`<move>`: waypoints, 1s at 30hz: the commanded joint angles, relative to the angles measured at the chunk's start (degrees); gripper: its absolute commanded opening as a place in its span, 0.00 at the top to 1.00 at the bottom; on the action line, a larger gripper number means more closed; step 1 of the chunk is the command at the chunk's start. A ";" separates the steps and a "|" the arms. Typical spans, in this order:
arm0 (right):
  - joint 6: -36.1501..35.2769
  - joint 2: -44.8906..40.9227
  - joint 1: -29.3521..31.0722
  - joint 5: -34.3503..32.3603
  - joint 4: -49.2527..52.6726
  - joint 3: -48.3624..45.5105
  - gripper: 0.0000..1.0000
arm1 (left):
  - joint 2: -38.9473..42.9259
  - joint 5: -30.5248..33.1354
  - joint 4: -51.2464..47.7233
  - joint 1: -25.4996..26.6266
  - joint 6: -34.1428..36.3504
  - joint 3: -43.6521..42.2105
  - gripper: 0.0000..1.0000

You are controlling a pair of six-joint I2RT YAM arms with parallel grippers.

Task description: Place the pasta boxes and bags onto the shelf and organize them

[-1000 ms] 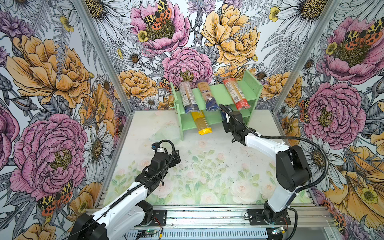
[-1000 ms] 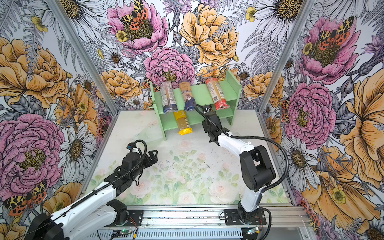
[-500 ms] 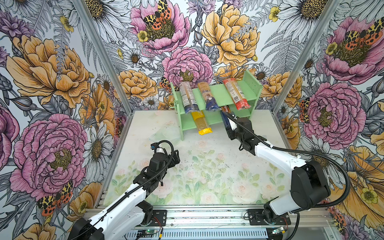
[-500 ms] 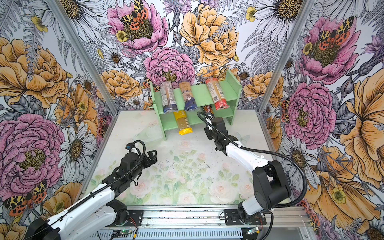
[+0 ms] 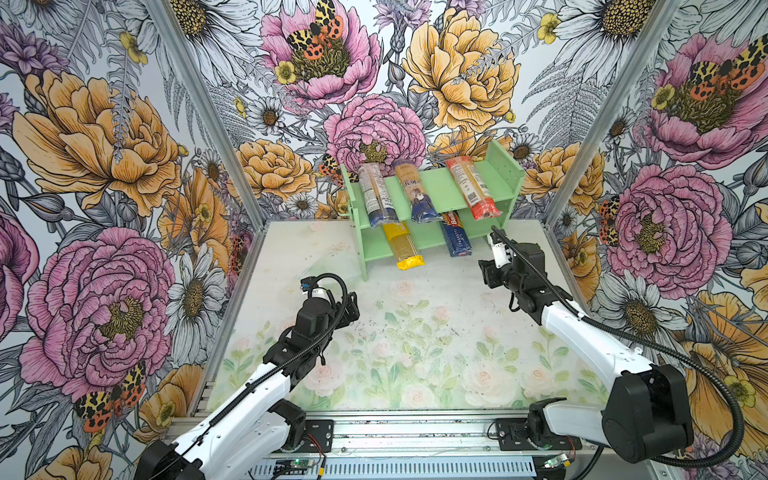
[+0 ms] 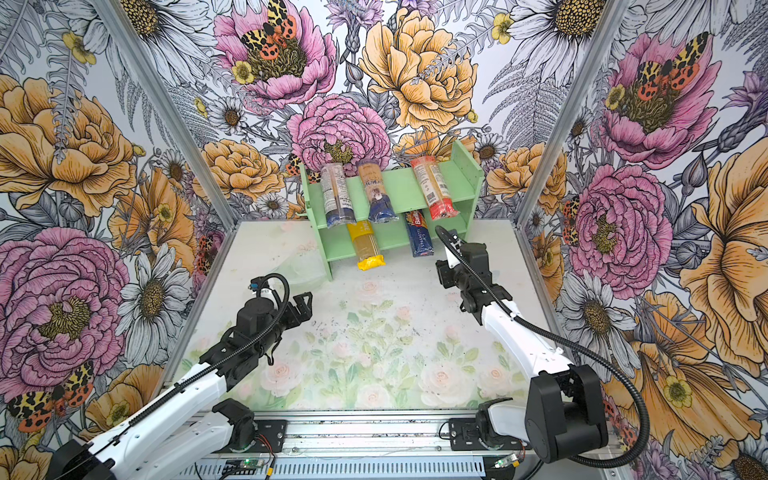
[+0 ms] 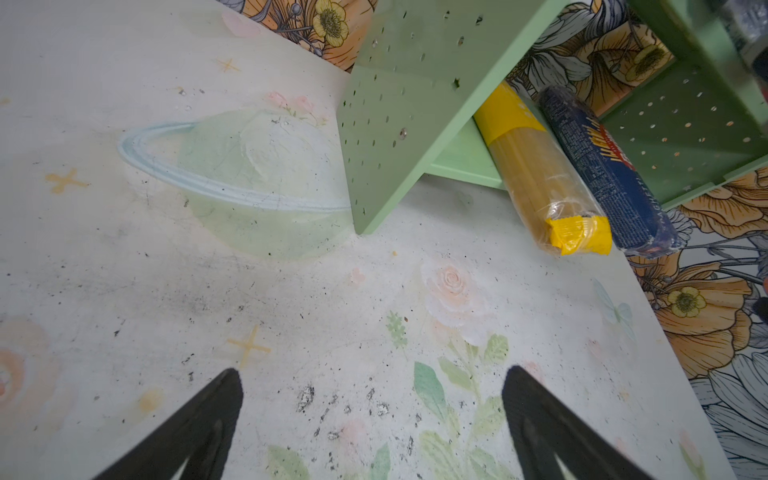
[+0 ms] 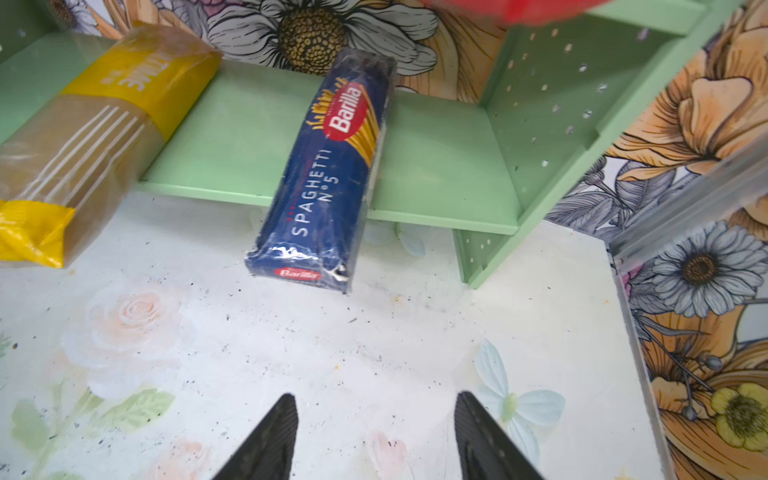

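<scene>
Shows the left gripper point(image 7: 373, 371) spread wide and empty above the table point(image 5: 415, 332), two blue-ended bags point(image 5: 374, 195) and a red-ended bag point(image 5: 471, 193) on the upper tier of the shelf point(image 5: 442, 190), a yellow bag point(image 5: 401, 245) and blue box point(image 5: 457, 239) below, ends overhanging seemingly for want of depth, and the right gripper point(image 8: 376, 398) half-parted, grasping nothing.

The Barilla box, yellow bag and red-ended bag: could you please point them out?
Barilla box point(image 8: 328, 174), right wrist view, front face.
yellow bag point(image 7: 579, 235), left wrist view, crimped end.
red-ended bag point(image 5: 484, 210), a top view, red end.
</scene>
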State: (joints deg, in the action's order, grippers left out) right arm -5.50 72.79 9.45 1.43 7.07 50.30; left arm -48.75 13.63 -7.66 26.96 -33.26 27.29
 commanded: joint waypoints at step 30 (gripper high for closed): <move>5.84 7.42 -12.95 15.83 -18.58 -11.54 0.39 | 5.67 4.42 10.77 -15.74 23.74 -3.20 0.01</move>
State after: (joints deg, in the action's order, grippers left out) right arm -0.43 79.24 -2.79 15.64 -6.85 39.07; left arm -43.94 18.63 -0.54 12.67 -11.77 26.00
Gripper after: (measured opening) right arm 0.614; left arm 0.988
